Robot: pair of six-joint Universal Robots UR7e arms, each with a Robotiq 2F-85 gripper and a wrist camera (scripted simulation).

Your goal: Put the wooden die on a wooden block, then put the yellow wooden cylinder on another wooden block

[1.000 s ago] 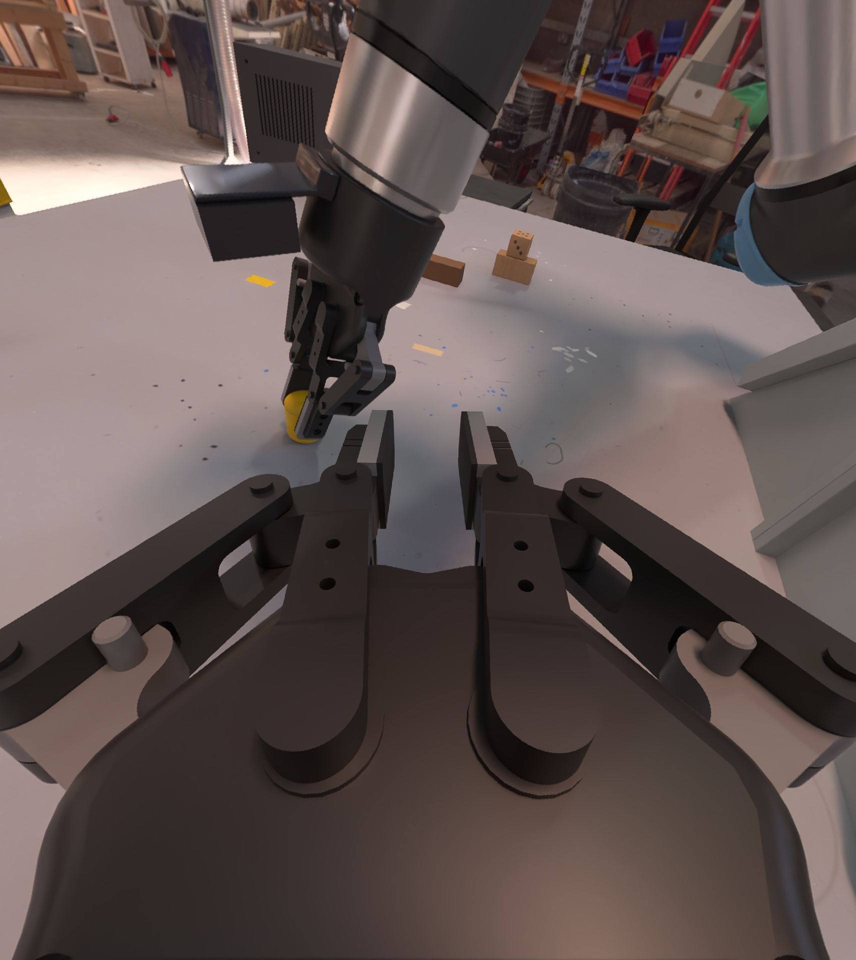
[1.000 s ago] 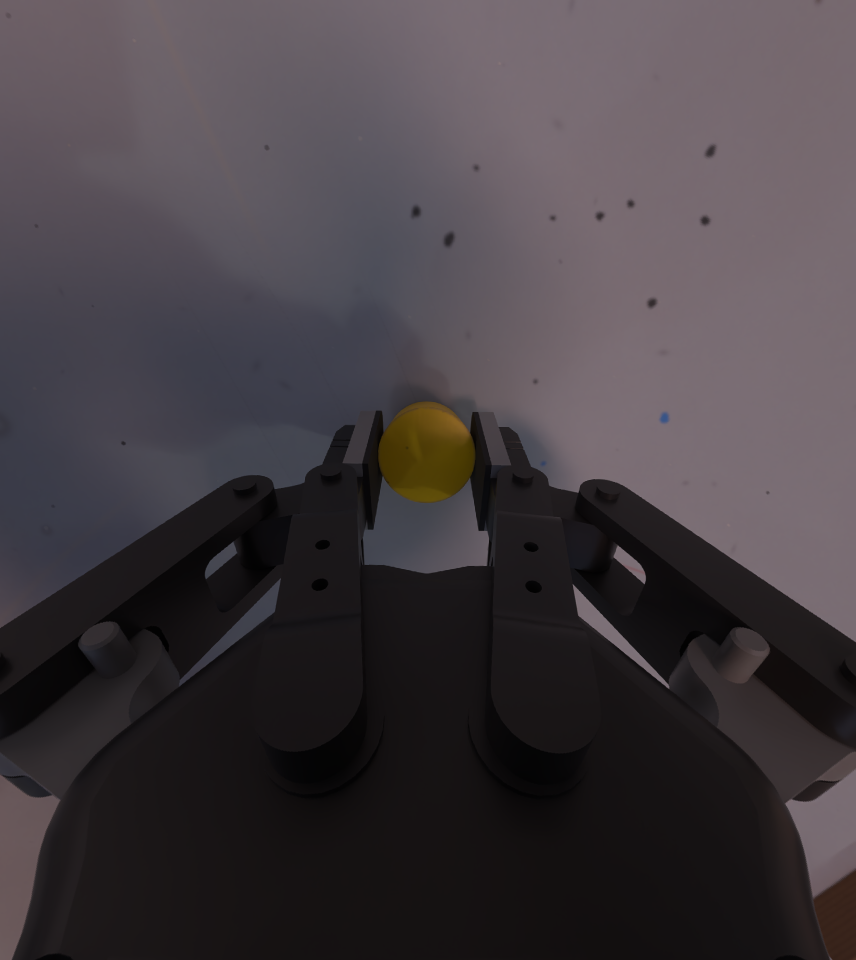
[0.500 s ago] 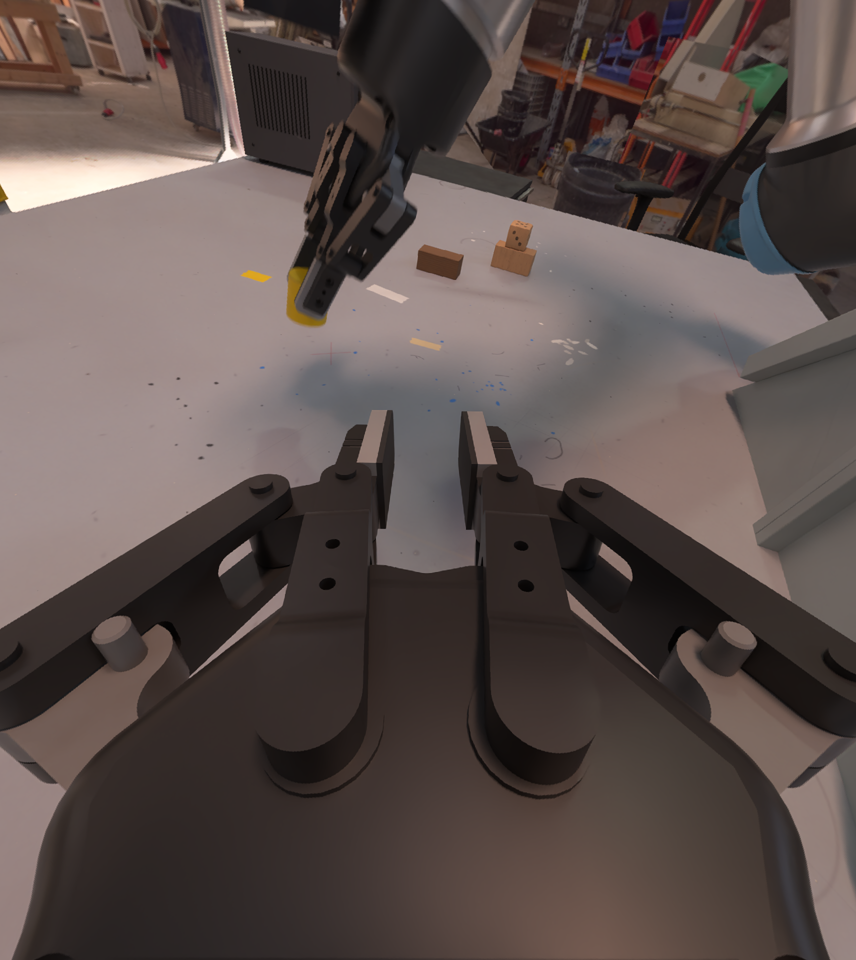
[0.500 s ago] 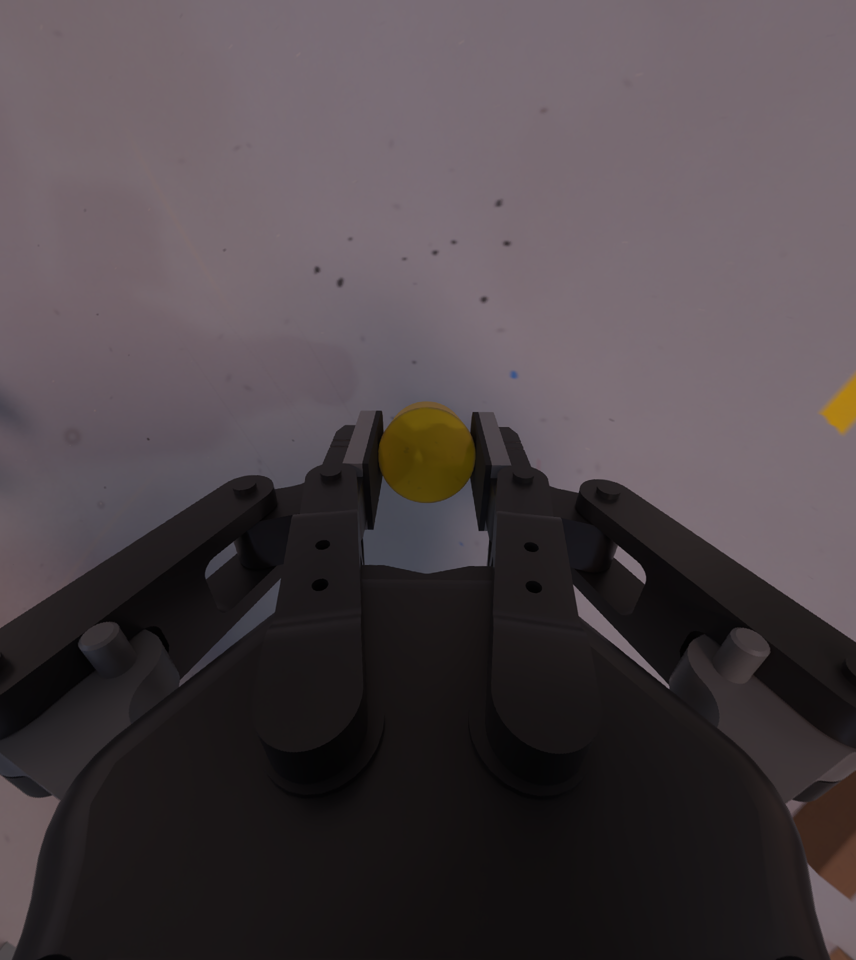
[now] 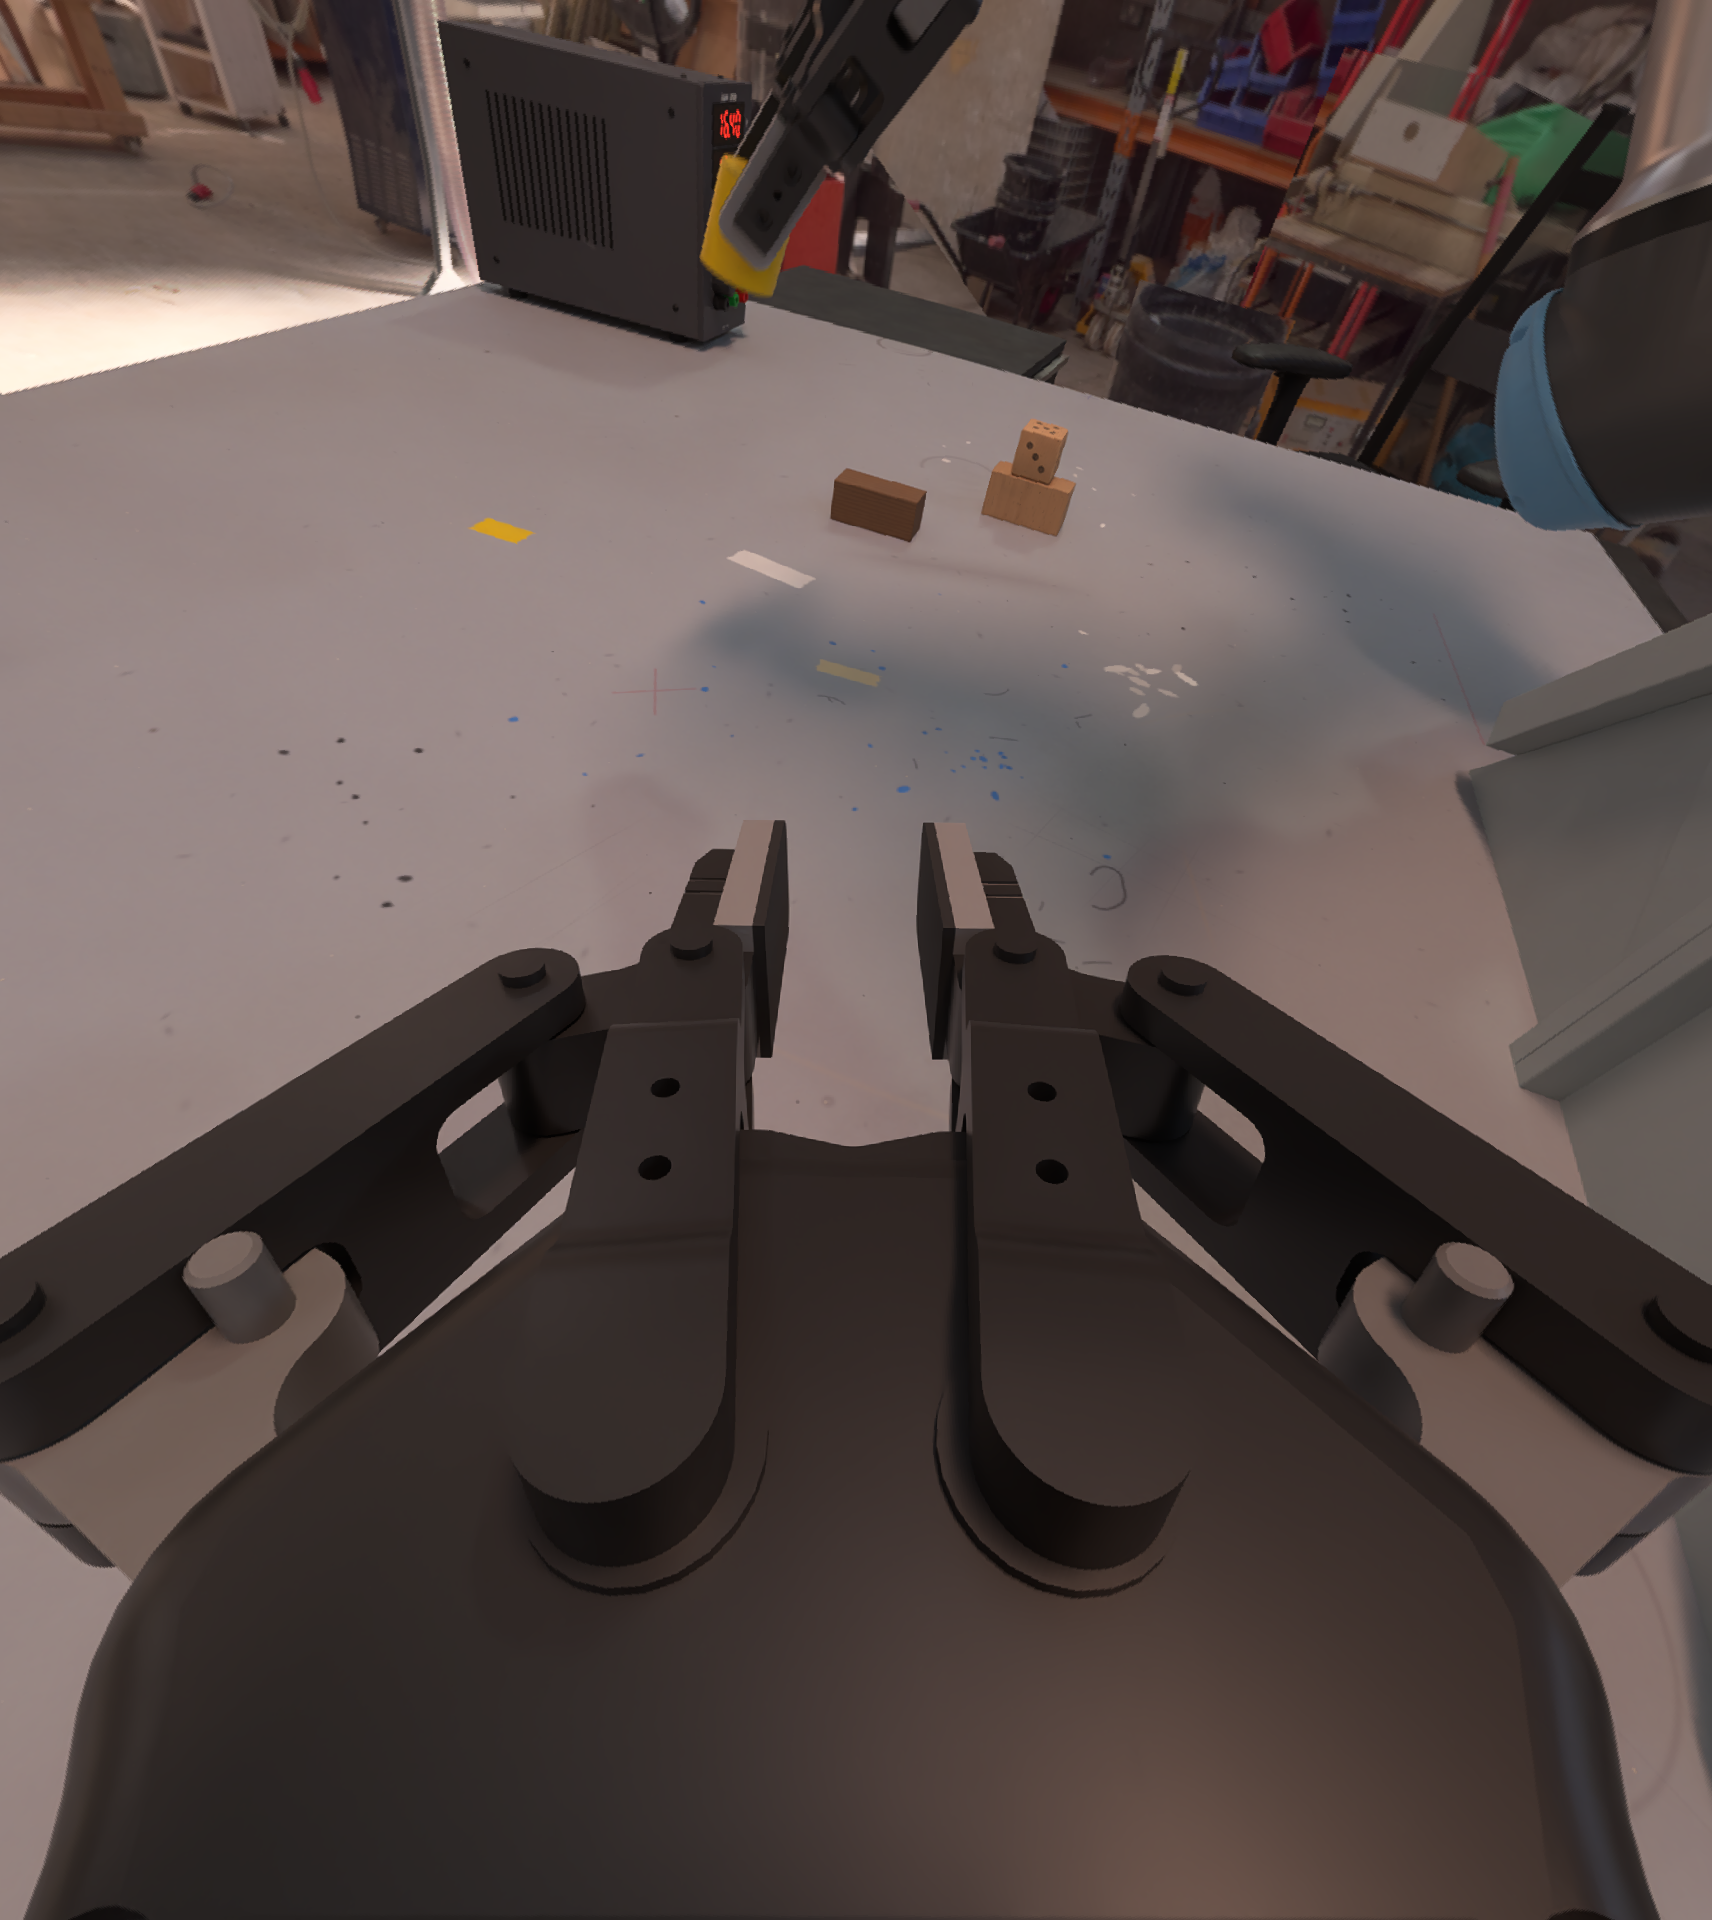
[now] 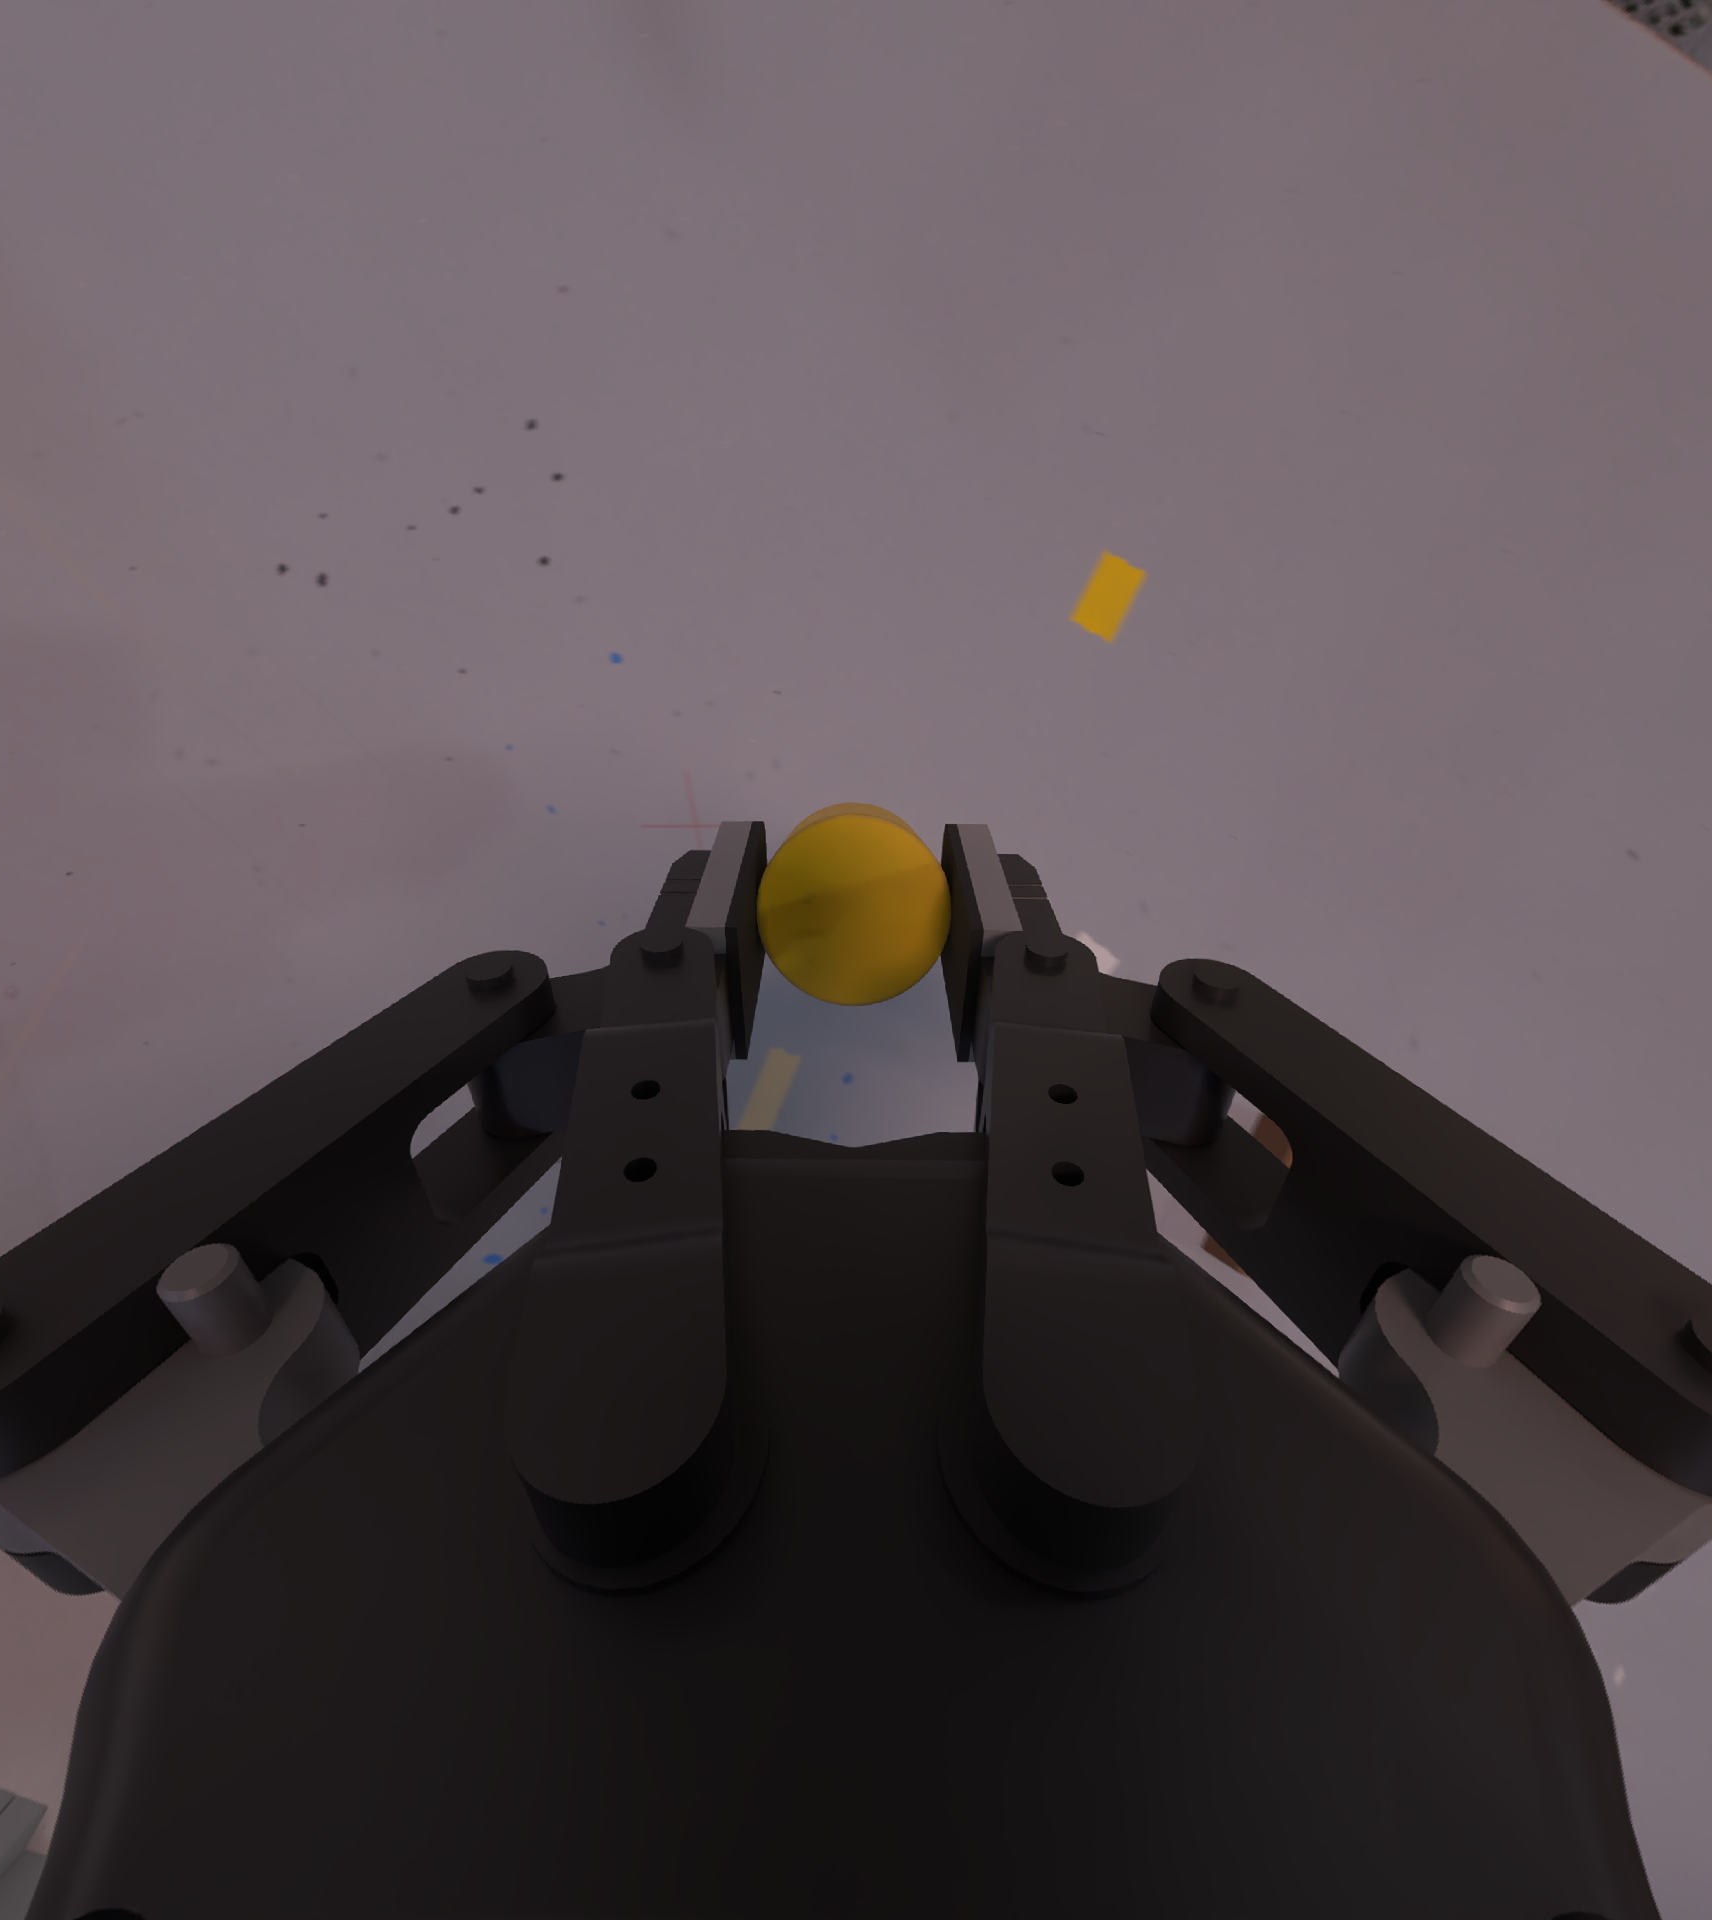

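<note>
The left gripper [image 5: 852, 914] hovers over the table [image 5: 208, 644], fingers apart, empty. Far off, the wooden die [image 5: 1041, 451] sits on a light block [image 5: 1026, 501], right of a dark block [image 5: 877, 504]. The right gripper [image 6: 853, 914] clamps the yellow cylinder [image 6: 853, 909] aloft.

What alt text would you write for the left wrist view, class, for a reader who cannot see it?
The right gripper holds the yellow wooden cylinder high above the grey table. Below, a wooden die sits on a light wooden block, beside a bare dark wooden block. The empty left gripper fills the foreground.
</note>
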